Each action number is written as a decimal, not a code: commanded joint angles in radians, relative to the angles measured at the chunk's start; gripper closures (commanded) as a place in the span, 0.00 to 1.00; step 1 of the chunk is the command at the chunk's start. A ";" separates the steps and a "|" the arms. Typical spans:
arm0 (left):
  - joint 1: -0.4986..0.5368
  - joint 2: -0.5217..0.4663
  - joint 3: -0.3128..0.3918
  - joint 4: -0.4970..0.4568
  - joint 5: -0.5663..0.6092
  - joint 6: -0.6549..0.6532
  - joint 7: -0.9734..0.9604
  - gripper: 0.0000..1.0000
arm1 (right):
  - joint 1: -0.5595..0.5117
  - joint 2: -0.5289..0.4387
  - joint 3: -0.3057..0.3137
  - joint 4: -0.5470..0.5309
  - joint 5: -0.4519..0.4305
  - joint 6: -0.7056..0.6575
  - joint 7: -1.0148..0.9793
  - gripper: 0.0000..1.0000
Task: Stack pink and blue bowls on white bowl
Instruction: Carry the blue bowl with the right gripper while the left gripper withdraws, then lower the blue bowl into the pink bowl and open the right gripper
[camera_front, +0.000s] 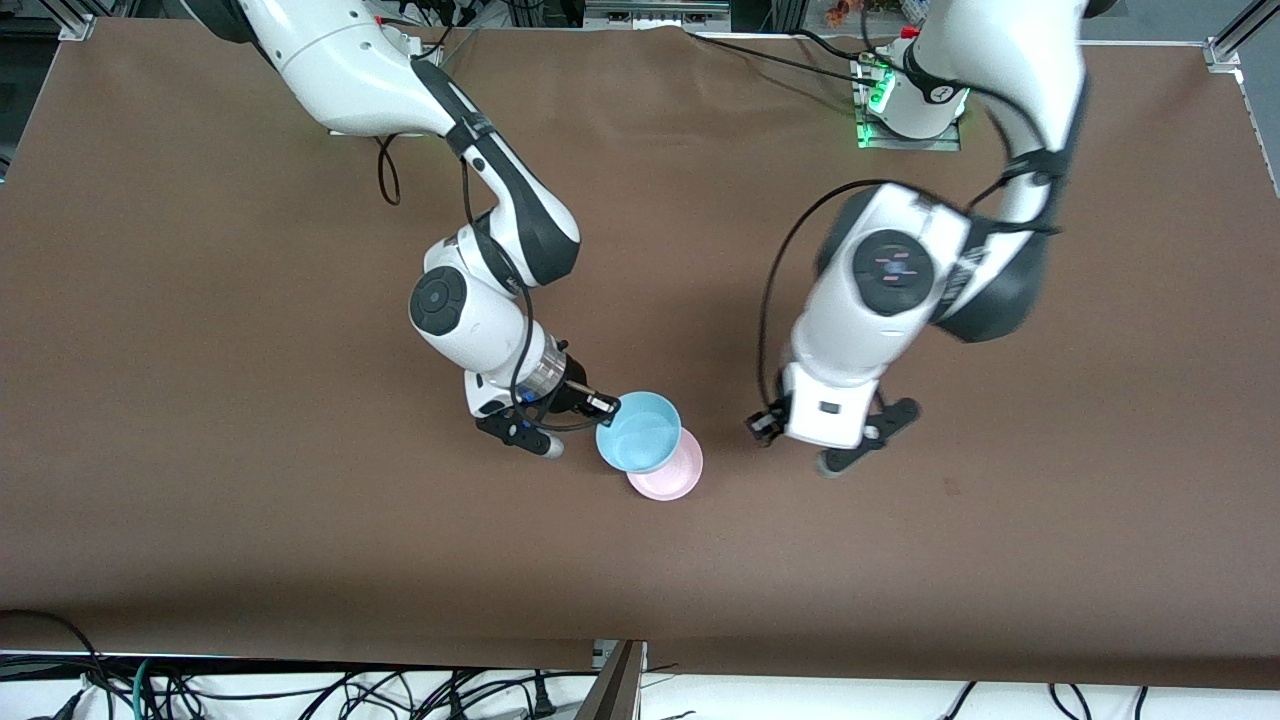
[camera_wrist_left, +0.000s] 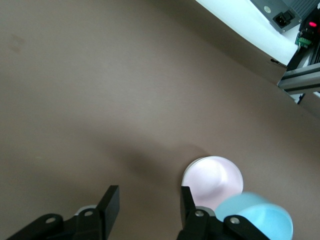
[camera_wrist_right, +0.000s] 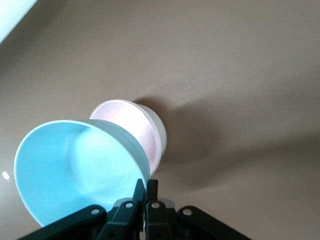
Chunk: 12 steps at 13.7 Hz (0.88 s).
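Observation:
My right gripper (camera_front: 604, 405) is shut on the rim of the light blue bowl (camera_front: 640, 432) and holds it tilted just above the pale pink bowl (camera_front: 668, 472), partly covering it. In the right wrist view the closed fingertips (camera_wrist_right: 146, 187) pinch the blue bowl's (camera_wrist_right: 75, 170) wall. There the pink bowl (camera_wrist_right: 131, 120) sits inside a white outer wall (camera_wrist_right: 160, 134), which looks like the white bowl. My left gripper (camera_front: 862, 440) is open and empty over bare table beside the bowls, toward the left arm's end. In its view the gripper (camera_wrist_left: 147, 205) has the pink bowl (camera_wrist_left: 215, 180) and blue bowl (camera_wrist_left: 260, 222) beside one finger.
The brown table mat (camera_front: 250, 450) spreads wide all around the bowls. Cables lie past the table's front edge (camera_front: 300, 690). The left arm's base (camera_front: 910, 110) stands at the top of the front view.

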 joint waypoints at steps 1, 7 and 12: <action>0.114 -0.105 -0.016 -0.023 -0.051 -0.136 0.248 0.42 | 0.026 0.077 -0.011 0.083 0.002 0.047 0.016 1.00; 0.371 -0.218 -0.013 -0.046 -0.079 -0.311 0.713 0.36 | 0.054 0.128 -0.014 0.115 -0.014 0.052 0.012 1.00; 0.450 -0.212 -0.015 -0.085 -0.081 -0.290 0.875 0.31 | 0.045 0.142 -0.016 0.115 -0.043 0.058 0.002 1.00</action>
